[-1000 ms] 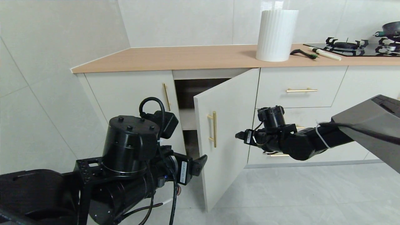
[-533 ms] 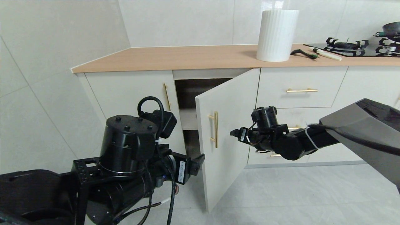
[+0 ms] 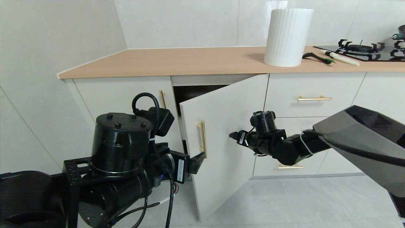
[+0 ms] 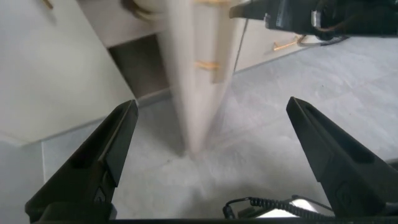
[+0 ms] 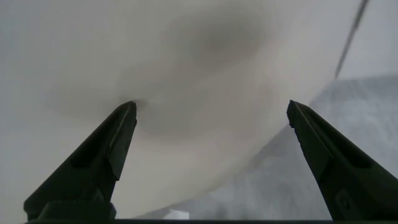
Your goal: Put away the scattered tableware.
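- The left gripper [image 3: 196, 159] has its fingers spread wide and holds nothing. It sits at 7 o'clock of the handle [image 3: 202, 139], by the door's free edge.
- The cupboard door [image 3: 227, 126] stands part open. I judge it needs to swing shut, so push the free edge in an arc about the hinge.
- The inside of the cupboard [image 3: 202, 90] is dark, and I cannot tell what it holds.
- The right gripper [image 3: 235, 136] is wide open and empty, at 3 o'clock of the handle, close to the door face. It should press the door shut.
- The white ribbed container [image 3: 288, 38] stands on the counter [image 3: 158, 60], its contents hidden.
- The utensils [image 3: 332, 58] lie at 3 o'clock of the container, not yet put away.
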